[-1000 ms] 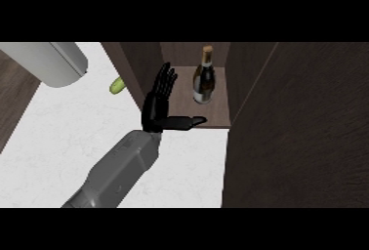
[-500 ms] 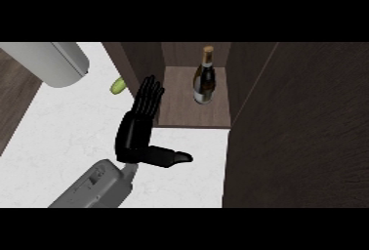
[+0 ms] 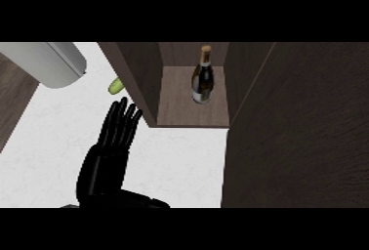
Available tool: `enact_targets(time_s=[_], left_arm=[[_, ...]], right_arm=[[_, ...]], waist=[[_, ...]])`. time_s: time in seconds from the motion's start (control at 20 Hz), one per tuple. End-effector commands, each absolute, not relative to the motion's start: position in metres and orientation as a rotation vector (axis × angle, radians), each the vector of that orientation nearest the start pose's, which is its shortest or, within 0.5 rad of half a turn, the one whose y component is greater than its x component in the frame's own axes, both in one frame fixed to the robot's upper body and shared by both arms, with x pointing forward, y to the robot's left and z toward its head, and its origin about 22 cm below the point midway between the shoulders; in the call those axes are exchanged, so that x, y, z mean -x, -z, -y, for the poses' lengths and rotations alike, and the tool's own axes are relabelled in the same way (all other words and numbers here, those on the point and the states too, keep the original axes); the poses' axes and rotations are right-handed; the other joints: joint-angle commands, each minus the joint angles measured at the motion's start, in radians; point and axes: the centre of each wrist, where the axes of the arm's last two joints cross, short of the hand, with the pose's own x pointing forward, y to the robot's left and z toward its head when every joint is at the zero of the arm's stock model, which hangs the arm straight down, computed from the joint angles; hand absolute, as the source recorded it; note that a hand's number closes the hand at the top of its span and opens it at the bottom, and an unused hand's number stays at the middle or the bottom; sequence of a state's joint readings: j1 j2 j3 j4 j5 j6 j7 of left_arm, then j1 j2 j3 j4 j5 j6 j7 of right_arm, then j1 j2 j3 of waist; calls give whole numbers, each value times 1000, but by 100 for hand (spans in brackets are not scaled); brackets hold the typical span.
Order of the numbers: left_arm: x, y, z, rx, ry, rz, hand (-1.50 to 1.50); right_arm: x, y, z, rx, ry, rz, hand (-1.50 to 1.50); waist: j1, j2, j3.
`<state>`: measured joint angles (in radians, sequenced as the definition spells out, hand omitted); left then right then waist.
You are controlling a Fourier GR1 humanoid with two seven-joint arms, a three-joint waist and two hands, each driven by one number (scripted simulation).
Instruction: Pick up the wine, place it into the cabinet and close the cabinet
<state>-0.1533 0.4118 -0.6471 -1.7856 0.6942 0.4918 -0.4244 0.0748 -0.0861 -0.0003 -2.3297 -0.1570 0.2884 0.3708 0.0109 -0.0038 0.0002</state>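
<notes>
**Entry 1, at the counter's front edge.** The left hand [image 3: 104,166], black, is being held over the white counter [image 3: 180,161].
- The fingers [image 3: 122,119] are being kept straight and close together, fanning only slightly at the tips, and are being pointed toward the counter's back edge.
- The thumb [image 3: 140,200] is being stuck out to the right, along the front edge.
- Nothing is being grasped or pinched.
- The fingertips are being shown just beside the front corner of the cabinet's left wall, apart from it.
- Whether the palm is touching the counter cannot be told.

**Entry 2, on the counter's right side.** The cabinet [image 3: 137,73], of dark brown wood, is being shown open. Its door [image 3: 302,127] is being seen as a broad dark panel filling the right of the view.

**Entry 3, inside the cabinet.** The wine [image 3: 202,83] is being carried upright on the cabinet's floor, set toward the back and midway between the two side walls.
- It is a dark glass bottle with a paler patch on the body, a slim neck and a tan-capped top.
- It is being touched by nothing and is well apart from the hand.

**Entry 4, beyond the fingertips.** A small green object [image 3: 115,86] is being shown on the counter, just beside the outside of the cabinet's left wall.

**Entry 5, at the counter's far left corner.** A pale grey rounded object [image 3: 51,61] is being shown.
</notes>
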Motion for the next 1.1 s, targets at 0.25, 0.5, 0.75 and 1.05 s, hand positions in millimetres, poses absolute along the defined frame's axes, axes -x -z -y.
enact_targets(time_s=[0.25,0.5,0.75,1.05], left_arm=[[-178,-85,-195,304,-160,1900,-150],[-153,-84,-226,236,-193,1917,-150],[-133,-92,-259,221,-209,1930,-150],[-118,-95,-304,198,-209,1932,-150]], right_arm=[[-156,-165,241,-305,-720,1748,150],[-139,-151,214,-480,-708,1652,150],[-120,-174,187,-569,-693,1677,150],[-114,-185,145,-584,-715,1660,150]], waist=[[1,0,0],[3,-1,0],[6,-2,-1],[11,-4,-3]])
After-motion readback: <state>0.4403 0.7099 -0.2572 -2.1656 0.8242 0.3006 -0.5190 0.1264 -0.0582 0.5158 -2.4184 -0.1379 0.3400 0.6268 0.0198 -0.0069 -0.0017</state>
